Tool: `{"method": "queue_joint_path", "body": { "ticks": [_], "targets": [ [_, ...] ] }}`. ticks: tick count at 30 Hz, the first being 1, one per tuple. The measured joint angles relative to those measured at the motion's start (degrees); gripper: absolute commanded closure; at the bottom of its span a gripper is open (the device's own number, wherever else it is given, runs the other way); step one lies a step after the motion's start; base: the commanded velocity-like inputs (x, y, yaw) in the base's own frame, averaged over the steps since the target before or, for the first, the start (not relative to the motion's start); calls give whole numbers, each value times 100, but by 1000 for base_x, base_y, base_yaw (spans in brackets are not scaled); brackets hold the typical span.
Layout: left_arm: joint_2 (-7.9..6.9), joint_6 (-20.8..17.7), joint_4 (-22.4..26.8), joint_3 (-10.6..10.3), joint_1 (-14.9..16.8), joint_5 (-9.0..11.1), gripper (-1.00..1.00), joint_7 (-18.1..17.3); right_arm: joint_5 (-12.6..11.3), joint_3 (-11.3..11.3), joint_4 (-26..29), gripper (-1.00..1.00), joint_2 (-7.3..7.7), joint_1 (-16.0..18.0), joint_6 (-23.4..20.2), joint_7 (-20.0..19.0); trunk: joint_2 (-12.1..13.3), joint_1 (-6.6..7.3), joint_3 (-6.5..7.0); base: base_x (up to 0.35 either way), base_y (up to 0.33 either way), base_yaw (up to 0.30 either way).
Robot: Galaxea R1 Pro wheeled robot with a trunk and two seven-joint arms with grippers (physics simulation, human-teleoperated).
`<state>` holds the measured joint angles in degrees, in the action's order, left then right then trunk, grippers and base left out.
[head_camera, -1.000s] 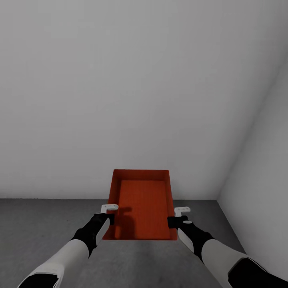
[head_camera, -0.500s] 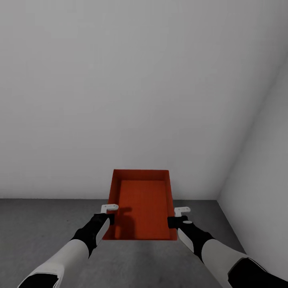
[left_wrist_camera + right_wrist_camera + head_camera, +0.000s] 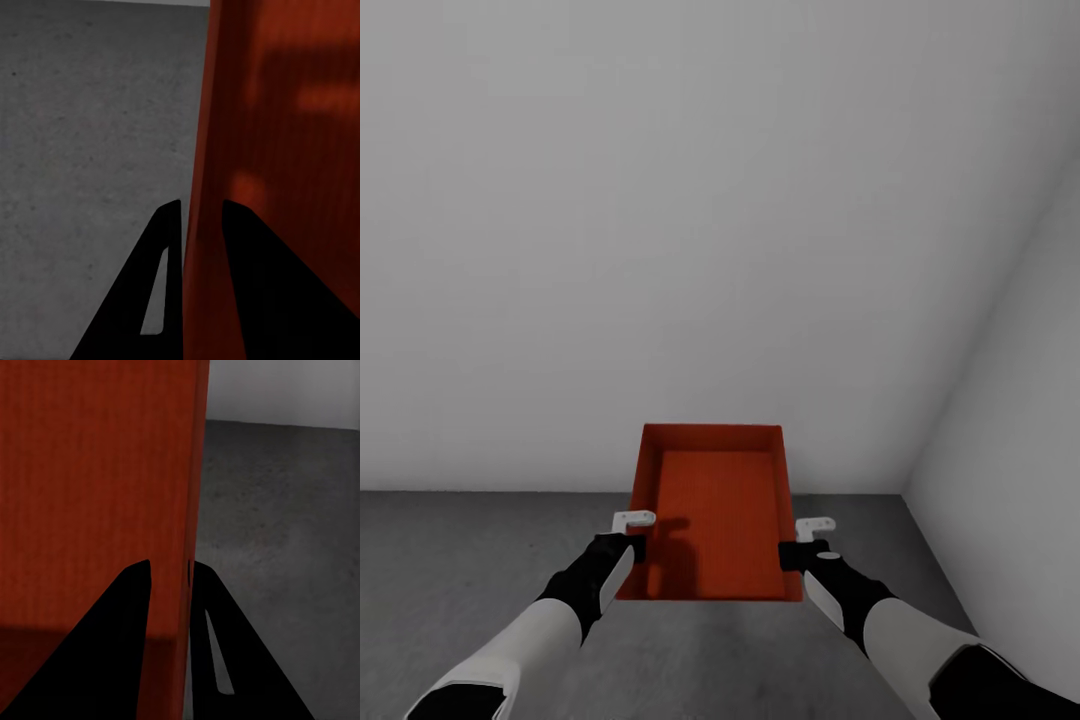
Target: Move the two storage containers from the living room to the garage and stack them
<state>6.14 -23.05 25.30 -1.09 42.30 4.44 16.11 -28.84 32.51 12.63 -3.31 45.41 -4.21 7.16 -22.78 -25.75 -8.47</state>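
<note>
Between my two hands, at 12 o'clock: one storage container [image 3: 710,515], orange-red, lidless, held level above the floor [image 3: 450,560]. Left gripper [image 3: 201,214] pinches its left wall; right gripper [image 3: 170,574] pinches its right wall. Pale grey wall [image 3: 660,220] beyond, corner at 2 o'clock.

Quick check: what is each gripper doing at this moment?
Left gripper: closed on the left side wall of the orange container.
Right gripper: closed on the right side wall of the same container.
</note>
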Motion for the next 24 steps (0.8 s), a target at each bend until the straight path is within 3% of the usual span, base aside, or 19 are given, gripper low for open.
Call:
{"method": "queue_joint_path", "body": {
  "ticks": [18, 24],
  "targets": [
    [1, -10, 19, 4, 0, -12, 100, -2, 4, -7, 11, 100, 2, 0, 0, 1, 0, 0, -167, 0, 0, 0],
    [-11, -5, -24, 3, 0, -5, 100, -16, 6, -10, -36, 100, -20, 1, 1, 2, -240, -132, -331, 0, 0, 0]
  ]
}}
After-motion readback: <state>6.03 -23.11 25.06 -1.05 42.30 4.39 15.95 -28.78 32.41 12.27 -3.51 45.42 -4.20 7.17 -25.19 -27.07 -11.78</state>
